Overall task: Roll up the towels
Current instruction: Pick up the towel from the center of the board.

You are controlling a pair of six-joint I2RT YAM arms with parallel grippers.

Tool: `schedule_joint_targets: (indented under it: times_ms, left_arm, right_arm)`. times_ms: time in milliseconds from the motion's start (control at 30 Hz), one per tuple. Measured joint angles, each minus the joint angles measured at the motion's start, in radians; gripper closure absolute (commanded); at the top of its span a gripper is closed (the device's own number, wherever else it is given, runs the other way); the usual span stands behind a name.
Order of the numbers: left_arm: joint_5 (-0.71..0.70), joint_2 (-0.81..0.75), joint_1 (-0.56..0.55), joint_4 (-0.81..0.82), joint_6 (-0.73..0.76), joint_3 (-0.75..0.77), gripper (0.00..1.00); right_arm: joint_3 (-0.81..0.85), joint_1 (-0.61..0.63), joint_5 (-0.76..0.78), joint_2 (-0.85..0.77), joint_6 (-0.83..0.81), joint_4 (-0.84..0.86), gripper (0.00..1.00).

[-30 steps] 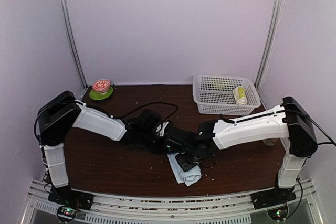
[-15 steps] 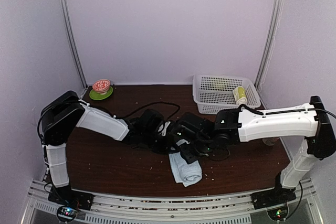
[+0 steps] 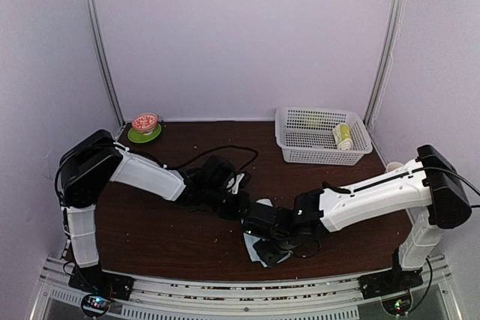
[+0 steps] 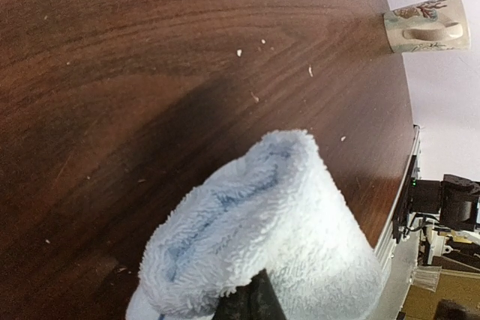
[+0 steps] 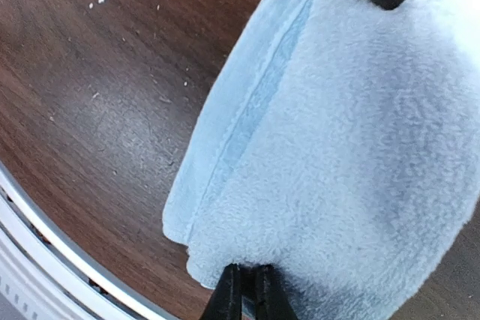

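The pale-blue towel (image 3: pixel 268 254) lies partly rolled near the table's front edge. In the left wrist view it (image 4: pixel 285 237) is a thick roll with its spiral end facing me. My left gripper (image 3: pixel 244 207) sits at its far end, and its closed tips (image 4: pixel 251 301) are buried in the towel's pile. My right gripper (image 3: pixel 264 236) is over the towel. Its fingers (image 5: pixel 247 290) are closed and the tips press against the towel's (image 5: pixel 352 148) fluffy edge. A pale-yellow cup (image 3: pixel 343 136) lies on its side in the white basket (image 3: pixel 300 157).
A green saucer with a red bowl (image 3: pixel 145 127) stands at the back left. A printed cup (image 4: pixel 427 24) stands by the table's right edge, also seen in the top view (image 3: pixel 394 166). The metal front rail (image 3: pixel 240 286) runs just beyond the towel. Crumbs dot the wood.
My right arm stretched out over the towel, then drew back, and its gripper has come down toward the front edge, now covering most of the towel. The left arm barely moved.
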Motion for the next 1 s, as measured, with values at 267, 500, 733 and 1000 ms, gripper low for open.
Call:
schedule_joint_targets:
  times_ms: [267,500,733,1000]
  left_arm:
    - [0.0,0.0,-0.001,0.001,0.0,-0.001,1.0]
    - [0.0,0.0,-0.001,0.019,0.0,-0.01,1.0]
    - [-0.001,0.0,-0.001,0.029,0.0,-0.015,1.0]
    - [-0.001,0.0,-0.001,0.037,0.0,-0.02,1.0]
  right_arm:
    - [0.043,0.044,0.005,0.085,-0.001,0.024,0.63]
    - [0.026,0.031,-0.008,-0.056,-0.006,0.018,0.38]
    - [-0.112,-0.15,-0.072,-0.311,0.039,0.128,0.28]
    - [-0.328,-0.333,-0.262,-0.283,0.16,0.387,0.28]
